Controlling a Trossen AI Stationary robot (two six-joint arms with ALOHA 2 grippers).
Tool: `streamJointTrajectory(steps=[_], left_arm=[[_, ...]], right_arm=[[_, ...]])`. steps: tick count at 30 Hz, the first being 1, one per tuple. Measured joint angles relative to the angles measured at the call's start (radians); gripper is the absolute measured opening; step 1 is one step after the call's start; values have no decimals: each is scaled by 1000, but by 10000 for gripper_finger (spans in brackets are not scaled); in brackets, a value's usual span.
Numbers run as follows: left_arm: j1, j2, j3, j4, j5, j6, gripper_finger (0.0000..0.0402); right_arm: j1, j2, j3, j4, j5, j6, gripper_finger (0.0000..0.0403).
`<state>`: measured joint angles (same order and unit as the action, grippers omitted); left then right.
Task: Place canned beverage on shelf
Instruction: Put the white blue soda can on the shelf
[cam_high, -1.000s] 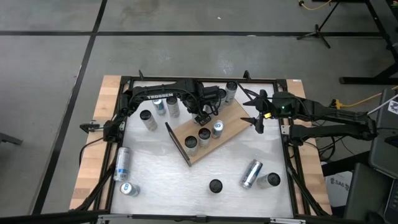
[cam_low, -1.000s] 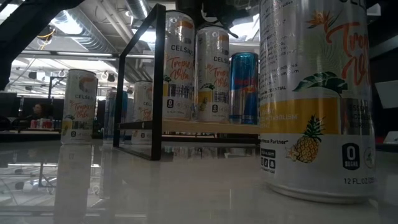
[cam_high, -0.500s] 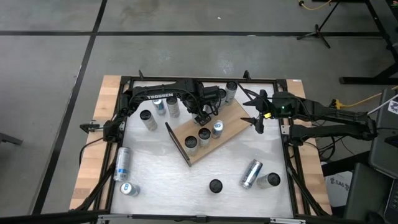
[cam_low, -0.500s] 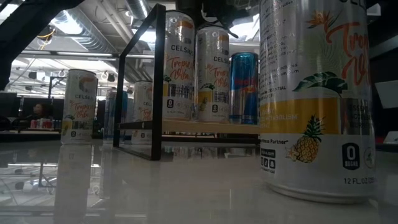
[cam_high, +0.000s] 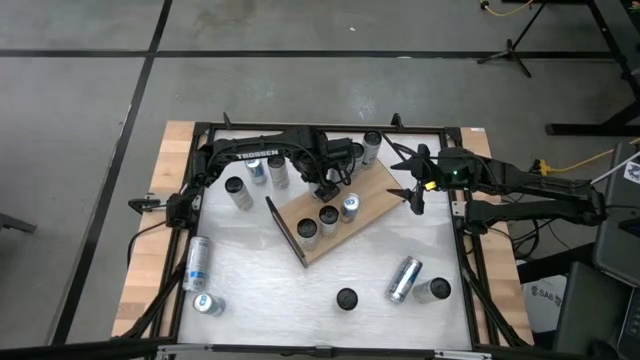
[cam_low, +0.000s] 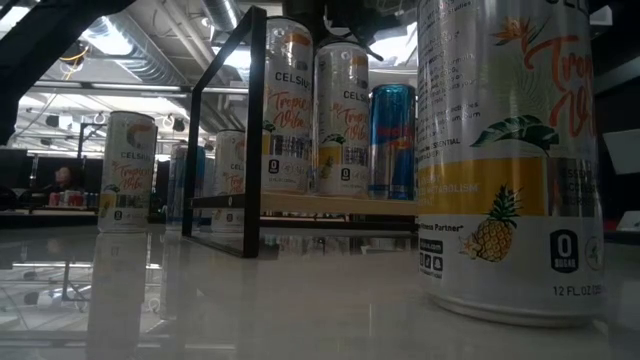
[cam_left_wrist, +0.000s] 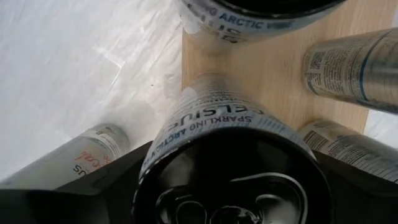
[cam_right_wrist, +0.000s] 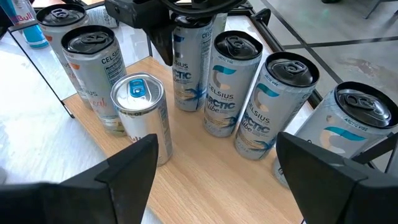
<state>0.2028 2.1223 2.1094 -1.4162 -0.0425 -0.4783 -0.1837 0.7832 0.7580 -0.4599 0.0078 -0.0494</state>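
Observation:
The shelf (cam_high: 378, 192), a light-brown board with a dark end panel (cam_high: 285, 231), lies slantwise mid-table. A Celsius Arctic can (cam_left_wrist: 227, 134) (cam_right_wrist: 188, 71) stands upright on its bottom on the board. My left gripper (cam_high: 325, 188) (cam_right_wrist: 188, 34) points straight down over it, one finger on either side of its top. Three more cans (cam_high: 328, 216) stand in a row on the board toward the near side. My right gripper (cam_high: 412, 195) (cam_right_wrist: 216, 149) hangs open over the shelf's right end, nothing between its fingers. My left gripper comes from above with its fingers (cam_right_wrist: 163, 45) on either side of the can's upper wall (cam_right_wrist: 180, 53). The can stands upright on the shelf board. I cannot tell whether the fingers touch it.
Several Arctic cans (cam_right_wrist: 273, 102) stand close behind the placed one, partly under the left arm. Loose cans are on the table: standing at far left (cam_high: 238, 192), one lying at left (cam_high: 197, 262), one lying at near right (cam_high: 404, 278). Black rails (cam_high: 460, 250) frame the table.

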Motion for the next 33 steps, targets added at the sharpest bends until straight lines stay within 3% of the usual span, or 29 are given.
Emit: streamJointTrajectory(steps=[12, 24, 33], left_arm=[[8, -10, 41, -22, 11, -38, 345], [8, -14, 246, -75, 11, -35, 345], [7, -95, 233, -120, 22, -36, 345]], right_arm=[[0, 0, 0, -7, 0, 0, 317], [0, 0, 0, -10, 0, 0, 317], [1, 0, 0, -14, 0, 0, 317]])
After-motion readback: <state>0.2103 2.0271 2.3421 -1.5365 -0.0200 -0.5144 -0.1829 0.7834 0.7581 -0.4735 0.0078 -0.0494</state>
